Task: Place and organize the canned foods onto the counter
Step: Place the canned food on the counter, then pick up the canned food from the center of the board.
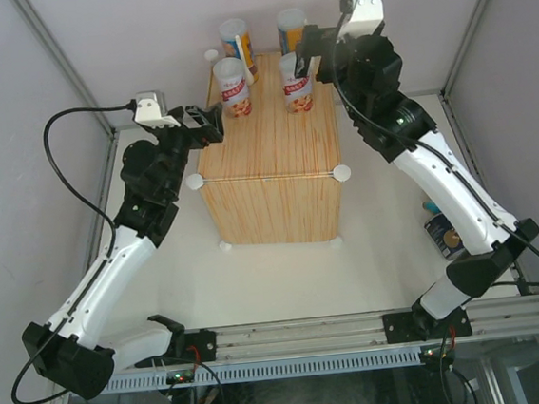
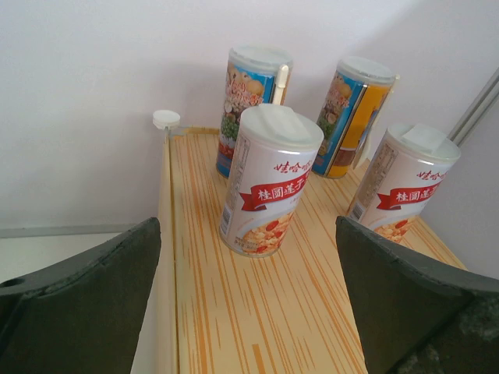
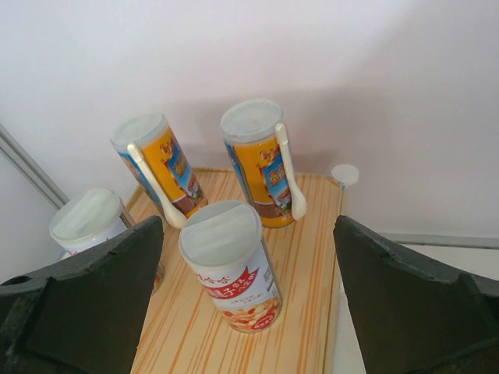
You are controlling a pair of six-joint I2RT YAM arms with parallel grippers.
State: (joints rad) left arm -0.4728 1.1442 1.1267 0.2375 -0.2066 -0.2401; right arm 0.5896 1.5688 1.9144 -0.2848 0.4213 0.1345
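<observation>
Canned foods [image 1: 233, 89] occupy the far end of the counter [image 1: 267, 159], four of them in two rows. Each stands upright with its long axis vertical and its white lid facing up. In the back row, nearest the wall, we see the left tall blue-orange can [image 1: 237, 43] and the right tall blue-orange can [image 1: 289, 30]. Each carries a white spoon [image 3: 287, 167] fixed along its side, parallel to the long axis, bowl end down. In front of them stand the left white-red can [image 2: 269, 183] and the right white-red can [image 3: 232, 269], their red banners turned toward the near side. A white knob [image 2: 166, 118] marks the counter's far left corner, near the left tall blue-orange can.

We find the left gripper [image 1: 209, 124] at the counter's left edge, jaws spread wide and grasping nothing. The left white-red can sits ahead of its fingers [image 2: 86, 300], clear of both. The right gripper [image 1: 309, 55] hangs by the right white-red can with jaws released, and the can shows between the two fingers with a gap on each side.

Off the counter, a dark can [image 1: 442, 240] rests on the white table [image 1: 286, 277] to the right, partly hidden by the right arm [image 1: 439, 181]. We cannot tell which way it points.
</observation>
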